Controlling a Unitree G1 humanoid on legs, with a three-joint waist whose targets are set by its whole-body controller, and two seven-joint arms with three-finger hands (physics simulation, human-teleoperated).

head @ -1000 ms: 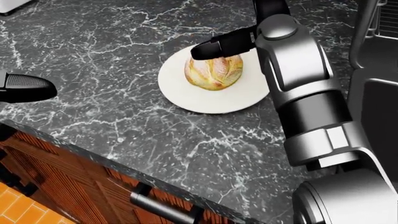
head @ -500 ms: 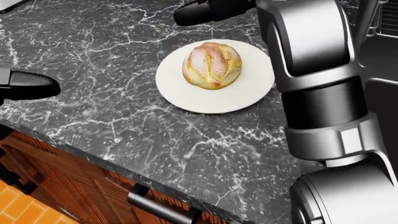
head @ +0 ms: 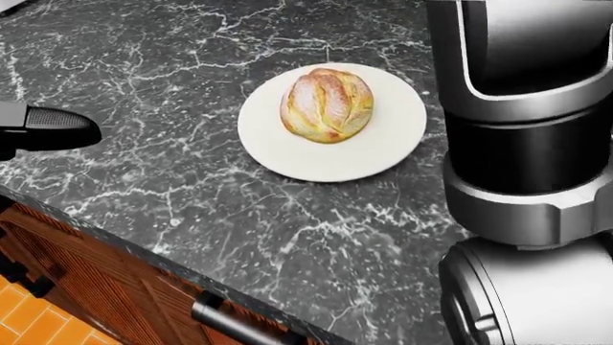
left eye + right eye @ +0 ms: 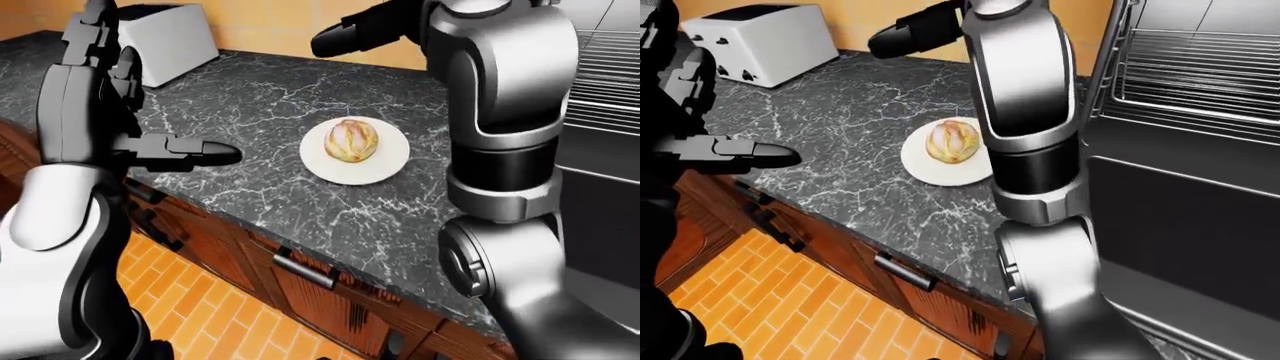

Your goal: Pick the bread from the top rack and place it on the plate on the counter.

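While both hands hang apart, bread (image 3: 327,104) rests on plate (image 3: 287,154).

Bright even render, sharp throughout; soft shadows, faint sheen on counter (image 3: 192,180).

Bread (image 3: 327,103) on plate (image 3: 287,154), plate on counter (image 3: 172,136). Toaster (image 4: 760,41) upper left in right-eye view, rack (image 4: 1200,71) right of plate.
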